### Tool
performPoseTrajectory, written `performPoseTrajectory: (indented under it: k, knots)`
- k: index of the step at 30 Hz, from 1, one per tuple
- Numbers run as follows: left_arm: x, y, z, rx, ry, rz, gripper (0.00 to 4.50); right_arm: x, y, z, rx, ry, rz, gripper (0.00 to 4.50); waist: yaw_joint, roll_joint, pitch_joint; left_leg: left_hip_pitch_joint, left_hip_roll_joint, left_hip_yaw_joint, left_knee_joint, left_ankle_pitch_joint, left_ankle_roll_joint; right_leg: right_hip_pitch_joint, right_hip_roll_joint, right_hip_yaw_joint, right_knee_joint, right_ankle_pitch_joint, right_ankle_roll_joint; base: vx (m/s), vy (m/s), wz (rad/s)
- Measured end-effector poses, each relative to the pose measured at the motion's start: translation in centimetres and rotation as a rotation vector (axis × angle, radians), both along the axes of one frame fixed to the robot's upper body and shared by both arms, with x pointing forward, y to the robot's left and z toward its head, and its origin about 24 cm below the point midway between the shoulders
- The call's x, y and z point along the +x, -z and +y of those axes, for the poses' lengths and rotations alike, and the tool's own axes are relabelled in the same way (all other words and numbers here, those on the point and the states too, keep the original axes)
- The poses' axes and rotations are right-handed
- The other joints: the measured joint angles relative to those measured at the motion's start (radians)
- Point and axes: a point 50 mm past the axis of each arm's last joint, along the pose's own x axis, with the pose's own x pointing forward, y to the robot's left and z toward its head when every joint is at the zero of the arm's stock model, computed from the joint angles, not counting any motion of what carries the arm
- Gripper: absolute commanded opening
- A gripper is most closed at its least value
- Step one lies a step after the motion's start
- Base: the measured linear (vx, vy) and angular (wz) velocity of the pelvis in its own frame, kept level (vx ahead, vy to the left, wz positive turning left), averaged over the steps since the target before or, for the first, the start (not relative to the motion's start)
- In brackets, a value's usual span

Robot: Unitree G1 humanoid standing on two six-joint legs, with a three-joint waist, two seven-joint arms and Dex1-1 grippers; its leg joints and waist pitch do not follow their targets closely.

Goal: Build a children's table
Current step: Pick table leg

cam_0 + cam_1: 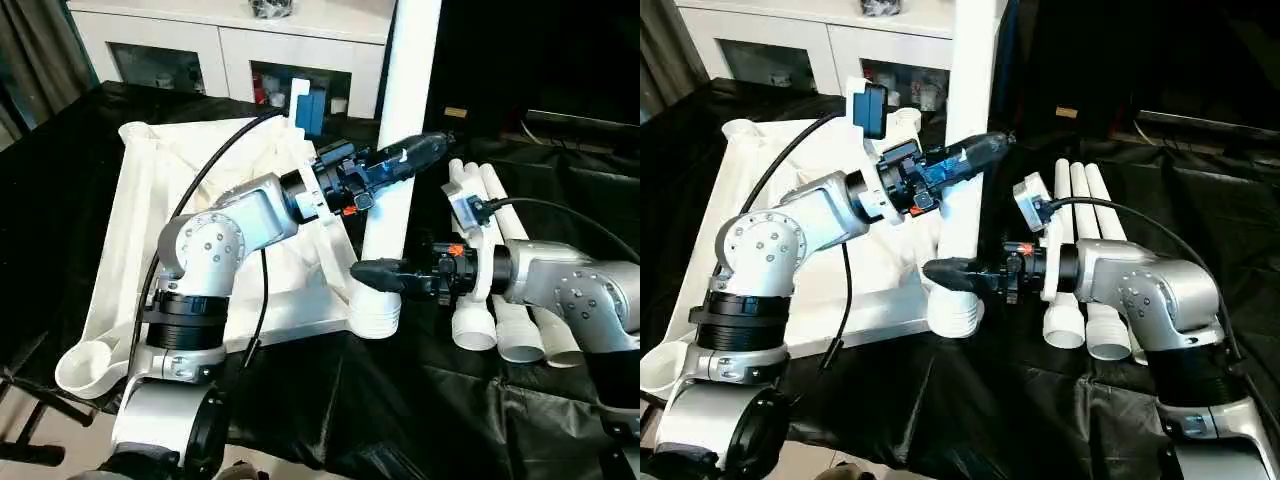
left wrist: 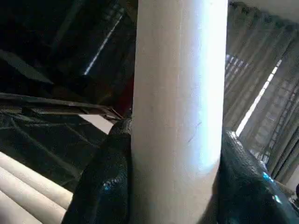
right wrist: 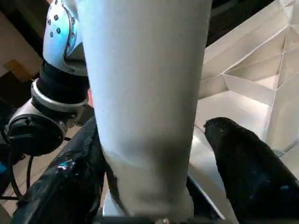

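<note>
Leg [image 1: 405, 120] is held upright beside the tabletop [image 1: 130, 240] corner, the left claw [image 1: 425, 148] clamping it mid-shaft, the right claw [image 1: 372, 272] straddling its base with slack on one side. Three legs [image 1: 500, 320] are lying beside the right claw, awaiting fitting.

a white cabinet [image 1: 230, 45] with glass doors stands at the far side; black cloth [image 1: 400, 400] covers the work surface; curtains [image 2: 261, 93] hang behind.
</note>
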Motion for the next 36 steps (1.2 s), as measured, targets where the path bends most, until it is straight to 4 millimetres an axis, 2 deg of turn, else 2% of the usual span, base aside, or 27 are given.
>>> performPoseTrajectory:
  k: [1,3,4,14,21,22,23,26,29,36]
  knots:
    - [0.0,0.0,0.0,0.001,0.006,-0.002,1.84,0.0,0.0,0.1,0.001,-0.007,0.002,2.91,0.001,0.000,0.000,0.000,0.000,0.000,0.000,0.000,0.000,0.000,0.000,0.000,0.000,0.000,0.000,0.000,0.000,0.00]
    - [-0.1,0.0,-0.1,0.003,0.010,-0.001,1.84,-0.1,0.1,0.1,0.002,-0.014,0.004,2.91,0.001,0.000,0.000,0.000,0.000,0.000,0.000,0.000,0.000,0.000,0.000,0.000,0.000,0.000,0.000,0.000,0.000,0.00]
    - [-0.1,0.0,-0.1,0.004,0.011,0.000,1.84,-0.1,0.1,0.1,0.002,-0.019,0.004,2.73,0.001,0.000,0.000,0.000,0.000,0.000,0.000,0.000,0.000,0.000,0.000,0.000,0.000,0.000,0.000,0.000,0.000,0.00]
    - [-0.1,0.1,-0.1,0.011,0.015,0.002,1.84,-0.3,0.2,0.5,0.002,-0.050,0.002,2.04,0.001,0.000,0.000,0.000,0.000,0.000,0.000,0.000,0.000,0.000,0.000,0.000,0.000,0.000,0.000,0.000,0.000,0.00]
    - [-0.1,0.2,-0.1,0.019,0.015,0.005,1.84,-0.3,0.4,0.6,0.000,-0.051,-0.004,1.91,0.001,0.000,0.000,0.000,0.000,0.000,0.000,0.000,0.000,0.000,0.000,0.000,0.000,0.000,0.000,0.000,0.000,0.00]
    - [-0.1,0.2,-0.2,0.022,0.012,0.007,2.40,-0.4,0.4,0.5,0.001,-0.050,-0.003,1.91,0.002,0.000,0.000,0.000,0.000,0.000,0.000,0.000,0.000,0.000,0.000,0.000,0.000,0.000,0.000,0.000,0.000,0.00]
    - [-0.1,0.3,-0.3,0.024,0.008,0.012,2.54,-0.4,0.5,0.5,0.002,-0.047,-0.002,1.90,0.001,0.000,0.000,0.000,0.000,0.000,0.000,0.000,0.000,0.000,0.000,0.000,0.000,0.000,0.000,0.000,0.000,0.00]
    - [0.0,0.2,-0.5,0.014,0.005,0.012,2.60,-0.4,0.7,0.4,-0.013,-0.035,-0.001,1.90,0.002,0.000,0.000,0.000,0.000,0.000,0.000,0.000,0.000,0.000,0.000,0.000,0.000,0.000,0.000,0.000,0.000,0.00]
    - [0.0,0.2,-0.3,0.004,-0.006,0.006,2.97,-0.4,0.9,0.7,-0.003,-0.018,-0.008,1.89,0.001,0.001,0.000,0.000,0.000,0.000,0.000,0.000,0.000,0.000,0.000,0.000,0.000,0.000,0.000,0.000,0.000,0.00]
    - [0.1,-0.7,0.4,-0.095,-0.147,-0.112,3.00,0.2,1.3,1.8,0.058,0.128,-0.068,1.89,0.000,0.003,-0.001,0.000,0.000,0.000,0.000,-0.001,-0.002,0.001,0.000,0.000,0.000,0.000,0.000,0.000,0.000,0.00]
